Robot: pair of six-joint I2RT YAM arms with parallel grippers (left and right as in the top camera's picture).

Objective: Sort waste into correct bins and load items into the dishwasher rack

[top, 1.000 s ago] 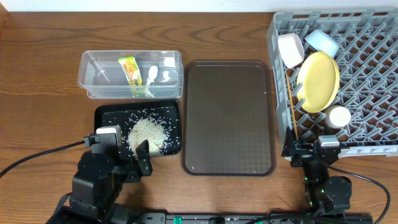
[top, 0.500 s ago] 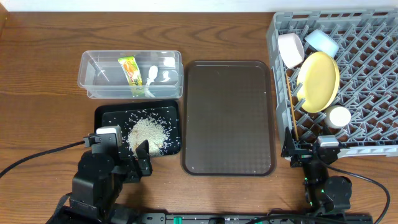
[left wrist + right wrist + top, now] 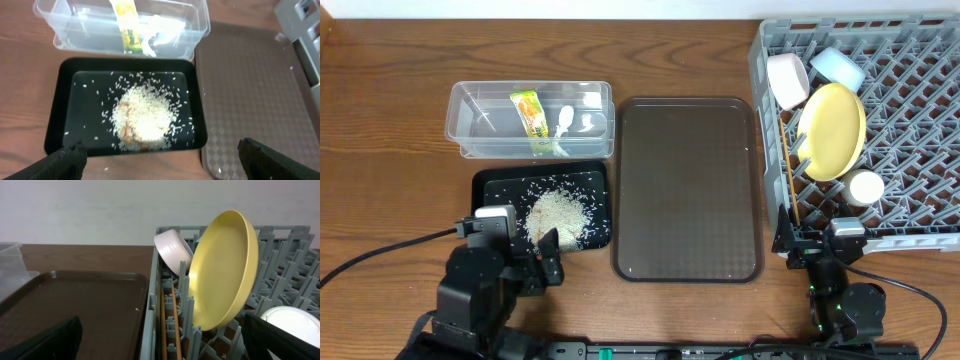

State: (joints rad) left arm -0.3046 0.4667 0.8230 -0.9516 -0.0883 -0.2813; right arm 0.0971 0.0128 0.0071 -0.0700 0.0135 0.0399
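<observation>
Nothing has moved: left gripper (image 3: 160,150) and right gripper (image 3: 160,330) sit open, empty, at 6 o'clock; grey plastic lattice rack (image 3: 920,150) loaded, task likely done.

Brown serving tray (image 3: 687,190) on wooden table (image 3: 380,140)

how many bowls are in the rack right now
2. The white bowl leans at the dishwasher rack's far left corner. The light blue bowl sits just right of it, beyond the yellow plate. No other bowl shows, though the plate may hide something.
</observation>
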